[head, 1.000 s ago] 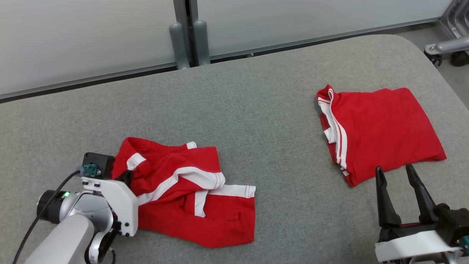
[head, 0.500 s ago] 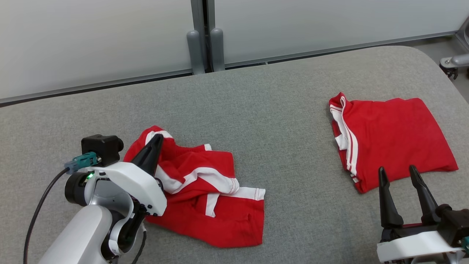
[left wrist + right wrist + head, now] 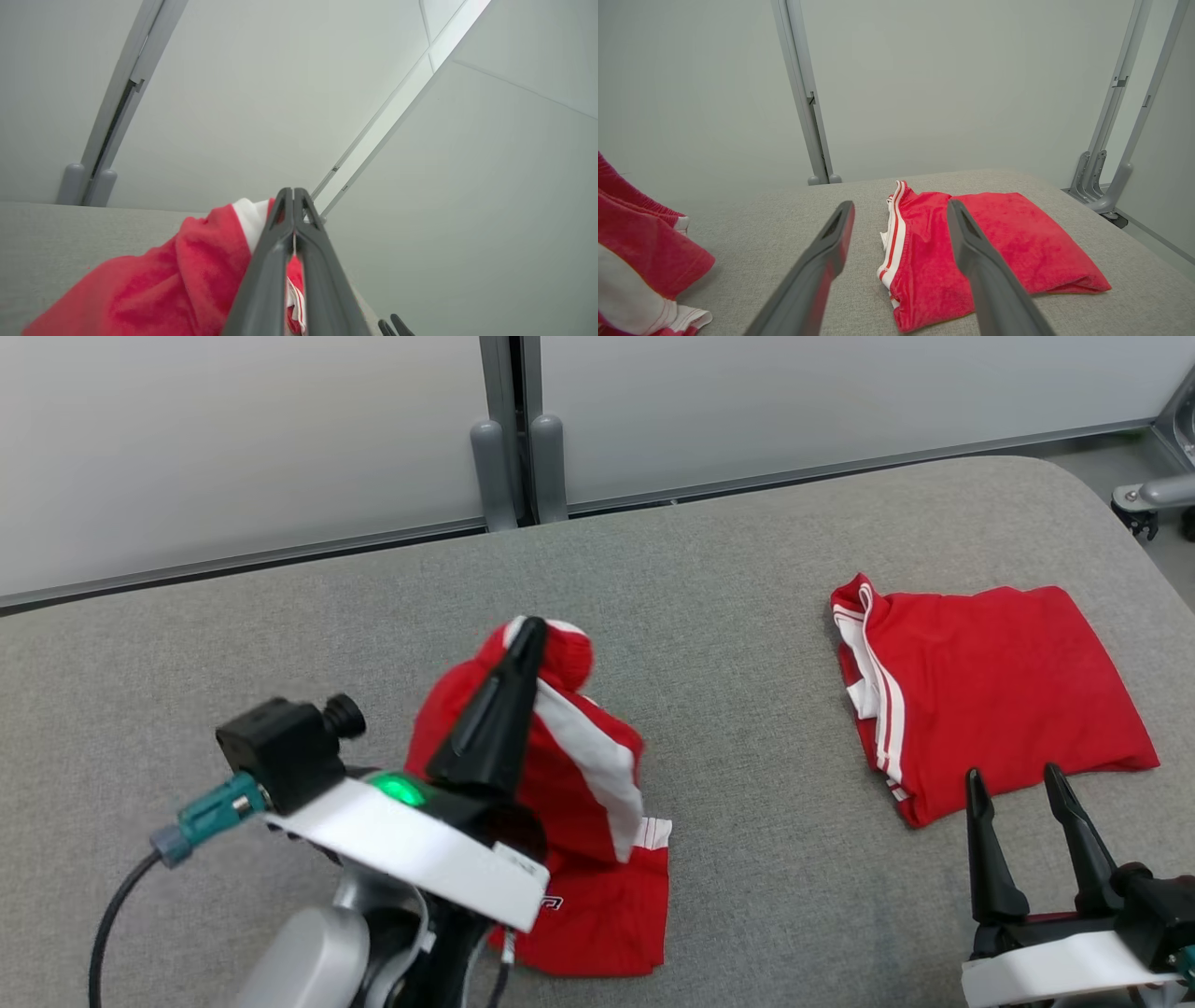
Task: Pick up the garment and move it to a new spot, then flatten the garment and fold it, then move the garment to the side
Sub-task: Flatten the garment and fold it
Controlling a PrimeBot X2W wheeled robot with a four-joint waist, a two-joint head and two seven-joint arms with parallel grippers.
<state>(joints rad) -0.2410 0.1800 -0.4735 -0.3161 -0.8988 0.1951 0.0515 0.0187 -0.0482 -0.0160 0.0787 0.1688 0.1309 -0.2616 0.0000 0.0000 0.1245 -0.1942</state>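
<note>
The left gripper (image 3: 533, 627), its fingers pressed together, is pinching the top fold of the garment (image 3: 607, 905) and holding it raised, well to the left of the folded garment (image 3: 990, 681). The left forearm (image 3: 308, 952) is rising from the lower edge of the head view. Its wrist is tilting the long dark fingers up and away from the robot, toward the pale wall panels (image 3: 233, 448). A black wrist camera (image 3: 289, 747) with a teal cable connector (image 3: 210, 807) is sitting on the white wrist housing, where a green light (image 3: 400, 789) is glowing. In the left wrist view the two fingers (image 3: 264, 280) are meeting at their tips, with red cloth (image 3: 187, 280) and a white band bunching beside them.

The garment is a soft red fabric with broad white stripes. Its upper part is hanging in a peak from the grip, while its lower hem is resting crumpled on the grey woven table (image 3: 280, 644). The folded garment, the same red with white stripes along its left edge, is lying flat as a rough rectangle.

The right gripper (image 3: 1014, 773) is hovering at the near edge of the folded garment. Its fingers are pointing up the head view, standing wide apart and empty.
</note>
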